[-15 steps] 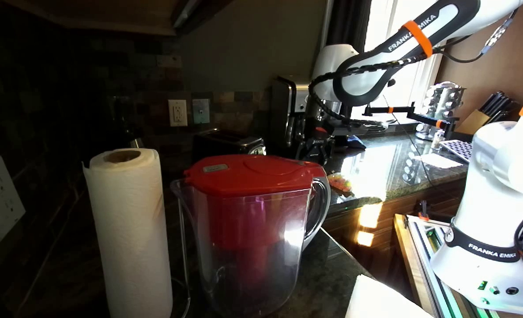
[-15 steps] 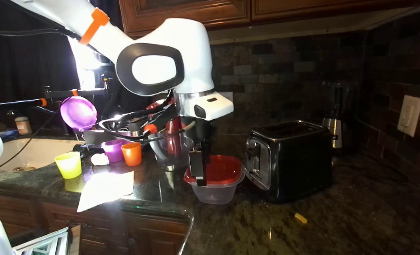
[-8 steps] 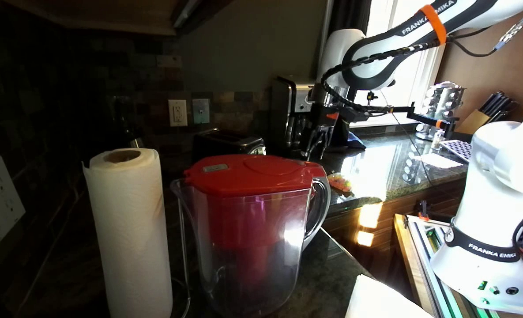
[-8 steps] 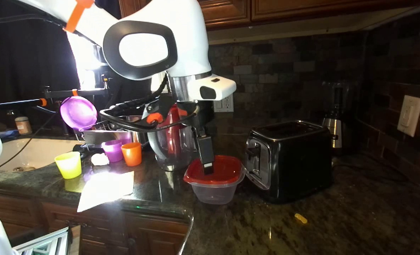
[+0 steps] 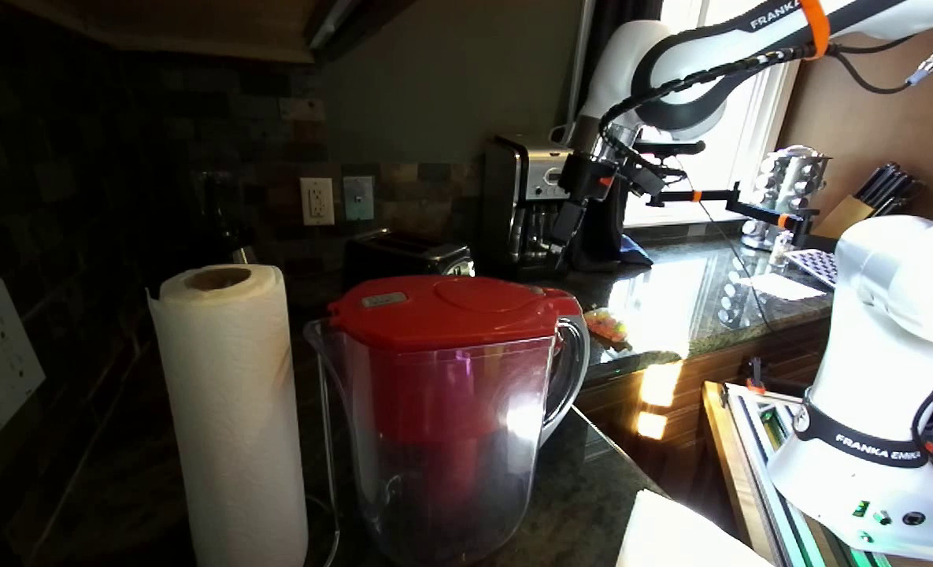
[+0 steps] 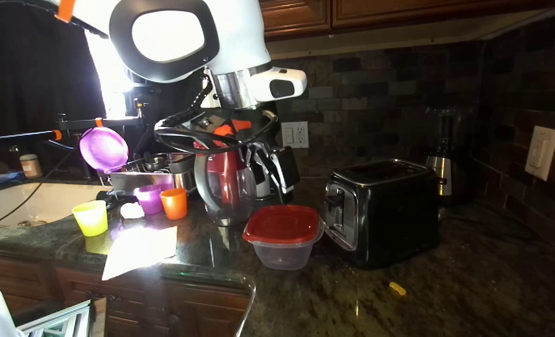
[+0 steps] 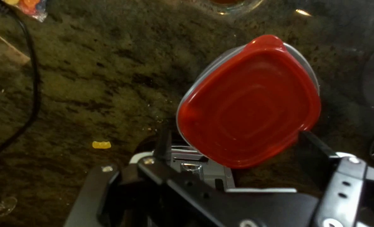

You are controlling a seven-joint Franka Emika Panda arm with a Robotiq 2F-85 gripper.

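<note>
- Arm: in an exterior view it reaches in from 11 o'clock, bends at the wrist, and hangs its lower part down toward 5 o'clock.
- In an exterior view the gripper slants down toward 7 o'clock from the wrist, which sits high beside the window.
- Fingers: spread wide, with free space between them; they look to be above the lid and a little apart from it.
- Lid: red, lying on the clear tub. In the wrist view it is at 1 o'clock from the gripper, its tab toward 12; the tub's pale rim shows past it around 10 and 2.
- Toaster: at 3 o'clock from the tub in an exterior view, just beside it; whether they touch, I cannot tell.
- Yellow piece: on the counter at 4 o'clock from the tub.
- Pitcher: between 10 and 11 o'clock, near the tub.
- Orange cup: between 9 and 10, farther off.
</note>
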